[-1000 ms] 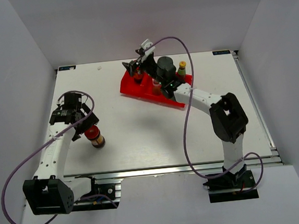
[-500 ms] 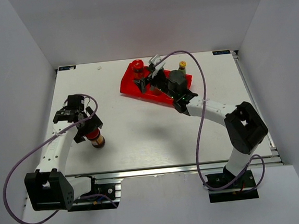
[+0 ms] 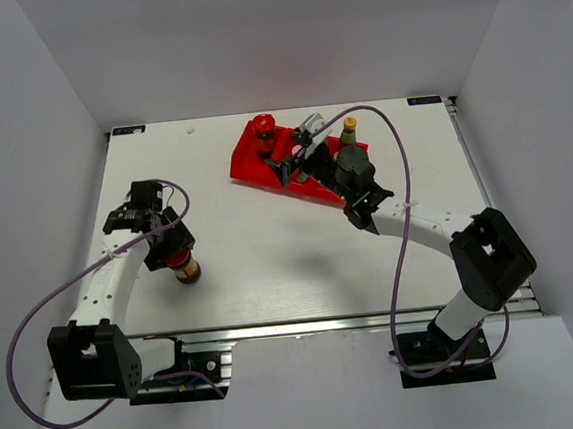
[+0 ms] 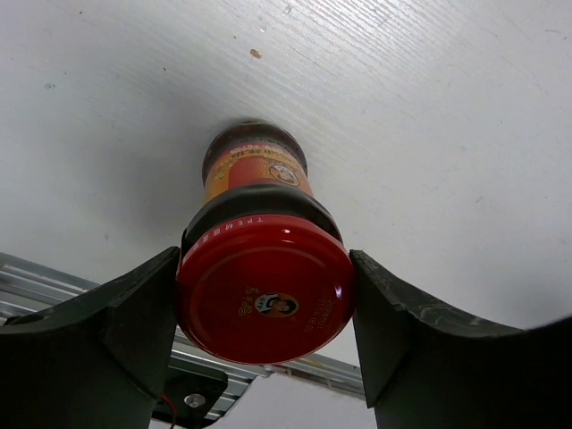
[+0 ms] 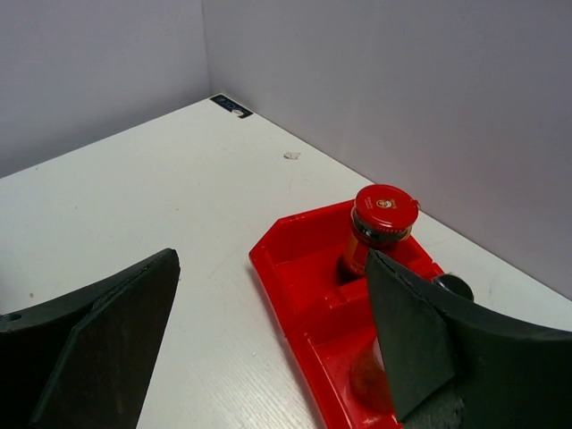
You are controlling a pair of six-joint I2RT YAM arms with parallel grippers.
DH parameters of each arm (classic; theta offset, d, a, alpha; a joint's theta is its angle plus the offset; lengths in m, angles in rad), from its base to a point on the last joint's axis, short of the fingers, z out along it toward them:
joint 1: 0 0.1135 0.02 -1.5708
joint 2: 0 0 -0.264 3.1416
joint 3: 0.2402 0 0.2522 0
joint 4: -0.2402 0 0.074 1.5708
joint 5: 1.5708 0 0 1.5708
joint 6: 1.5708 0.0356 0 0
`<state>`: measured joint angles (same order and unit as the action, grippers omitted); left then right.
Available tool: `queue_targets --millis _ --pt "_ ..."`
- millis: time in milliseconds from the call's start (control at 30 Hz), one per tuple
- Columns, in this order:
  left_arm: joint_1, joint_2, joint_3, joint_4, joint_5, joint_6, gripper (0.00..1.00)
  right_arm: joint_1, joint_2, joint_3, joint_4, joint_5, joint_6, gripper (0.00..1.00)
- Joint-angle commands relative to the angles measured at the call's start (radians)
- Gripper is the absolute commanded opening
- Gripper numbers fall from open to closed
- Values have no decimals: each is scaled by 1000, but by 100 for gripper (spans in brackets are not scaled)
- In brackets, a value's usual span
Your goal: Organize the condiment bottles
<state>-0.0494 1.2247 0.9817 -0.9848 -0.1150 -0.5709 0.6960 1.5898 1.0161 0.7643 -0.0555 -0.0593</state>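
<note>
Pulled back since half a second ago: right gripper (image 3: 296,153), off the far-left end of the tray (image 3: 251,172) and toward its middle. Left gripper (image 3: 166,247) hardly shifted.

Right arm reaching diagonally from the near-right base, elbow low over the table (image 3: 271,266), wrist above the tray. Left arm stretched forward, wrist bent down over the near jar (image 3: 184,271).

Counted:
- Two arms.
- Two red-lidded jars: tray jar (image 3: 264,128) upright in the far-left compartment, near jar standing on the left side of the table.
- One yellow-capped bottle (image 3: 349,126) at the tray's right end.
- One dark cap (image 5: 451,286) just beside the right gripper's finger.
- Anything else in the tray hidden under the right arm.

Right jaws spread wide, holding nothing. Left fingers (image 4: 116,331) pressed against both sides of the near jar's lid.
</note>
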Motion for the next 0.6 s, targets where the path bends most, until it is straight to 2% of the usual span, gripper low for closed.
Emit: queue_targets --millis 0,233,300,533,567 --pt "3 15 21 9 24 16 51 7 -68 -42 59 11 -2 89" --pt "3 25 147 37 110 34 42 5 -120 -119 -9 -202 -108 89" --pt "3 35 224 86 213 31 33 7 -154 -140 -17 -187 -111 89" --pt "-1 150 385 150 262 10 30 7 -241 -217 -22 -72 -111 89" --pt "-3 162 406 169 293 8 26 7 -249 -224 -23 -40 -111 89"
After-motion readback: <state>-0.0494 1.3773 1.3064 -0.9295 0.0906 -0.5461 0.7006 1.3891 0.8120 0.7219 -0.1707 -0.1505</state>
